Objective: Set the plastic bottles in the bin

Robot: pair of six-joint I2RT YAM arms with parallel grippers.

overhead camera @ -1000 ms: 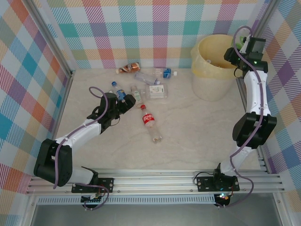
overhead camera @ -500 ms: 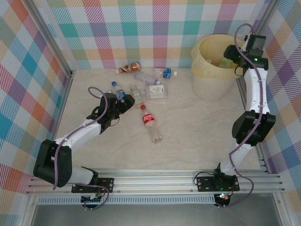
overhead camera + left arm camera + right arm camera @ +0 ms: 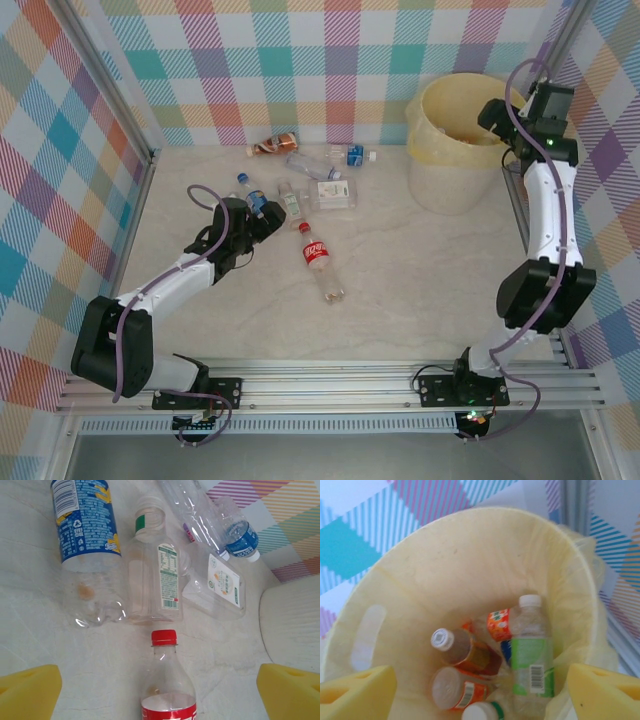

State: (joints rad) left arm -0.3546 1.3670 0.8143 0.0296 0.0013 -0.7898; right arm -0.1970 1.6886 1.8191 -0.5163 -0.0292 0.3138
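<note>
Several plastic bottles lie on the table: a red-labelled one, a blue-labelled one, a clear green-labelled one, a brown one and others behind. My left gripper is open, over the table, the red-capped bottle lying ahead of its yellow fingers. The cream-yellow bin holds several bottles, a green-labelled one on top. My right gripper hangs open over the bin, with nothing in it.
Checked walls close in the table on the left, back and right. A metal frame post runs along the right side beside the bin. Bare marble tabletop stretches between the bottles and the bin.
My right gripper let go of the green-labelled bottle, which dropped into the bin, and the wrist shifted slightly right. The left arm has not moved.
</note>
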